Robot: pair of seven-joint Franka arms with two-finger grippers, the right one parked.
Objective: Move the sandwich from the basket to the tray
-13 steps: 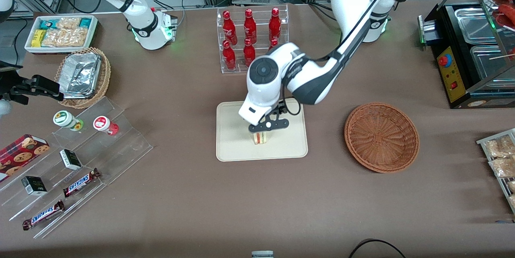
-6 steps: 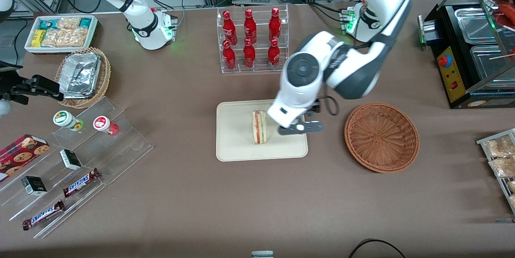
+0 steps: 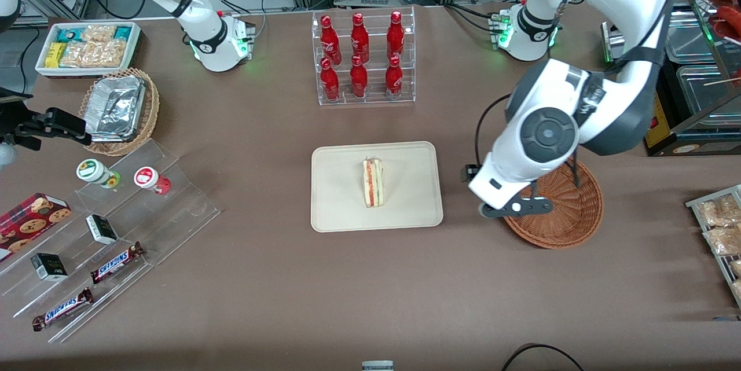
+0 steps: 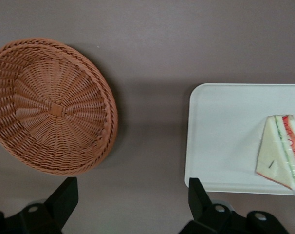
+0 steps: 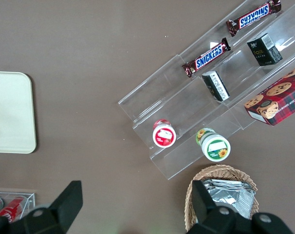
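The sandwich (image 3: 373, 182) stands on its edge near the middle of the cream tray (image 3: 341, 197), its red and green layers facing up; nothing touches it. The wrist view also shows the sandwich (image 4: 281, 151) on the tray (image 4: 225, 131). The reddish-brown basket (image 3: 570, 217) lies beside the tray toward the working arm's end of the table, and the basket (image 4: 50, 107) holds nothing. My gripper (image 3: 515, 208) hovers over the basket's rim nearest the tray. My gripper (image 4: 130, 200) is open and empty, with only brown tablecloth between its black fingers (image 4: 65, 194).
A clear rack of red bottles (image 3: 362, 55) stands farther from the camera than the tray. Toward the parked arm's end are a tan basket of foil containers (image 3: 118, 110), a white snack bin (image 3: 87, 47) and acrylic steps (image 3: 116, 226). A black appliance (image 3: 677, 70) flanks the working arm.
My gripper, open over the tray a second ago, left the sandwich there. The arm then swung away to the basket's near rim.
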